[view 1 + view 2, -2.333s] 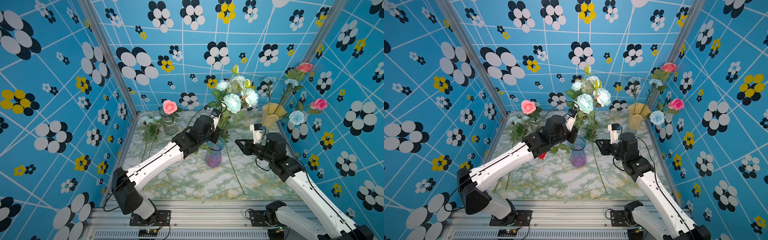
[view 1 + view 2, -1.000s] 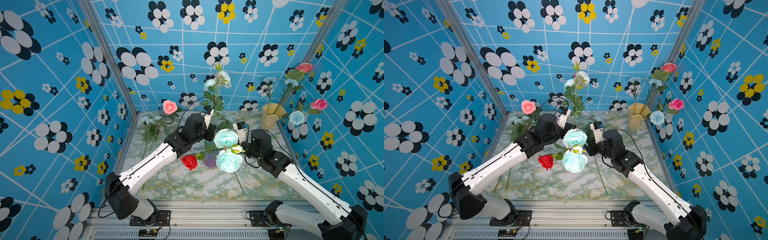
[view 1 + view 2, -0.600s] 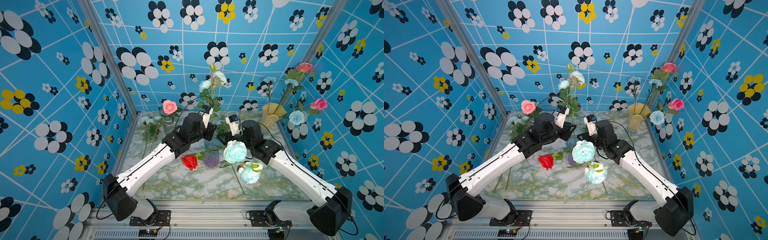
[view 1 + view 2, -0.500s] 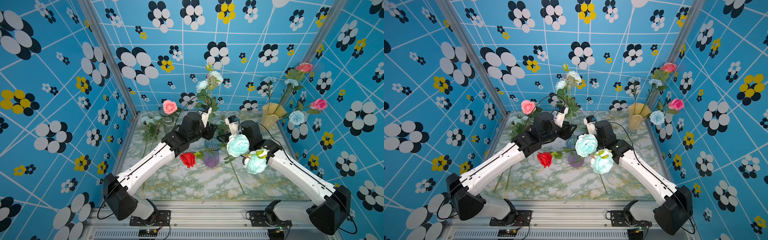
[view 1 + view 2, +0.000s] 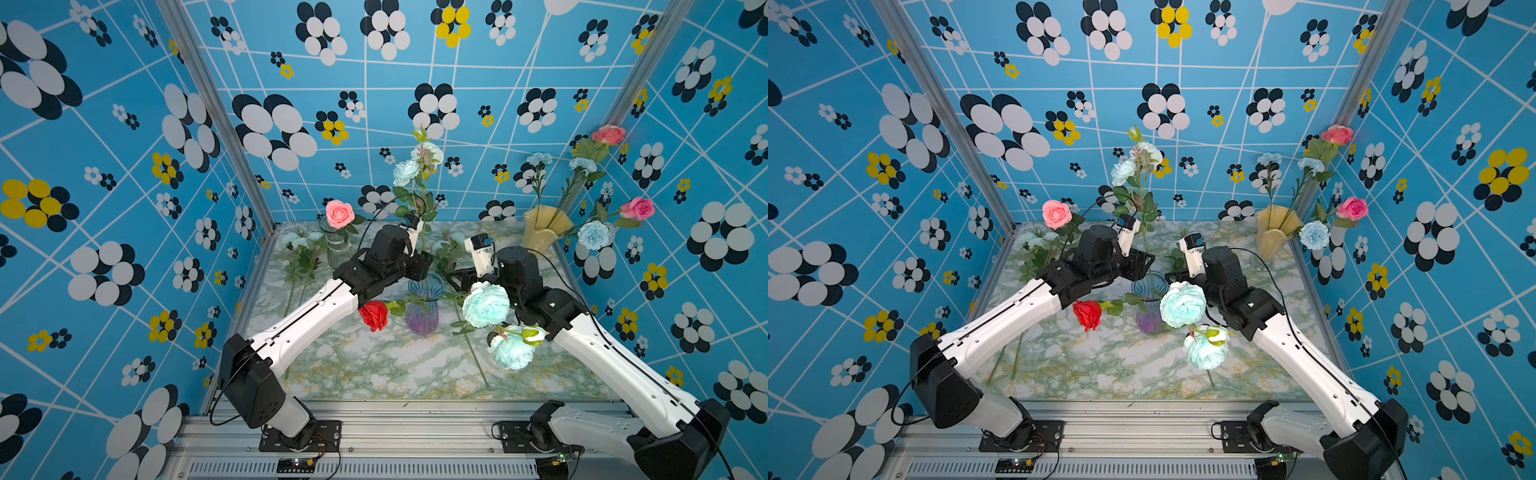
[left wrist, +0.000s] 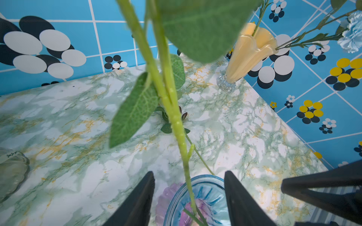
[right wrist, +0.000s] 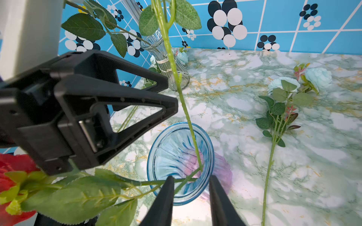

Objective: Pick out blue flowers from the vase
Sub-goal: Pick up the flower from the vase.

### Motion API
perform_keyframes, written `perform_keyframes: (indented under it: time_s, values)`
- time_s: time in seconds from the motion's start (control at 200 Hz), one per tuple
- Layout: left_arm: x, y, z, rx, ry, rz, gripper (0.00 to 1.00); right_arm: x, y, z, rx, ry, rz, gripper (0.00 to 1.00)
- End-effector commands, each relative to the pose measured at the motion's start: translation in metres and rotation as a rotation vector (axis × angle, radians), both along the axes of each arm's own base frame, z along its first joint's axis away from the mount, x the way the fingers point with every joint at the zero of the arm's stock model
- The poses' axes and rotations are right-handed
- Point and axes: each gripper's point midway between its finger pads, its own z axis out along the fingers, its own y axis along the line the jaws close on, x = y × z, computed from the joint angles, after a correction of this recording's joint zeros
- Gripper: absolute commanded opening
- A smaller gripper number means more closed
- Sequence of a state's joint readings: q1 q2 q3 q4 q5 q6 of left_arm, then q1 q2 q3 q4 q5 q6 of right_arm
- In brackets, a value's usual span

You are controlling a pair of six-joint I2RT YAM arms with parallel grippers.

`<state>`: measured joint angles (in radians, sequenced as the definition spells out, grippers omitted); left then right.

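Now the tall blue flower stem stands upright in the vase at mid-desk, its long axis near vertical and its blooms high above the rim. It rises between the left fingers, which are spread wide and clear of it — so the left arm is the nearer one, and I judge a squeeze and a straight lift come next. A second blue stem leans out of the vase to the right, two big blooms hanging beside the right arm. The right fingers, just right of the vase, are parted with that thin stem running between them — no pinch shows. A red rose droops left. More blue flowers lie on the desk.
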<state>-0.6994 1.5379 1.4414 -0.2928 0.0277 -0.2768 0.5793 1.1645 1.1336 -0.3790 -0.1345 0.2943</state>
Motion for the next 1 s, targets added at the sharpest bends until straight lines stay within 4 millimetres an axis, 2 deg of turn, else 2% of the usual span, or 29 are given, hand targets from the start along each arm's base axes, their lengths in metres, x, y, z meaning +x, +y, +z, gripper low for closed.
perform_keyframes:
  time_s: [0.0, 0.29, 0.55, 0.74, 0.994]
  values:
    - [0.008, -0.001, 0.003, -0.003, 0.003, 0.010, 0.50, 0.000, -0.006, -0.009, -0.031, 0.008, -0.015, 0.33]
    - [0.017, -0.018, -0.004, -0.021, 0.010, -0.032, 0.31, -0.005, -0.013, -0.003, -0.038, -0.010, -0.025, 0.33]
    - [0.019, -0.019, -0.006, -0.019, 0.011, -0.037, 0.14, -0.007, -0.018, -0.001, -0.040, -0.016, -0.035, 0.32]
    - [0.011, -0.019, 0.021, -0.045, -0.034, -0.063, 0.00, -0.006, -0.017, 0.003, -0.034, -0.024, -0.036, 0.32]
    - [-0.003, -0.020, 0.076, -0.103, -0.115, -0.126, 0.00, -0.003, -0.015, 0.008, -0.032, -0.030, -0.034, 0.35]
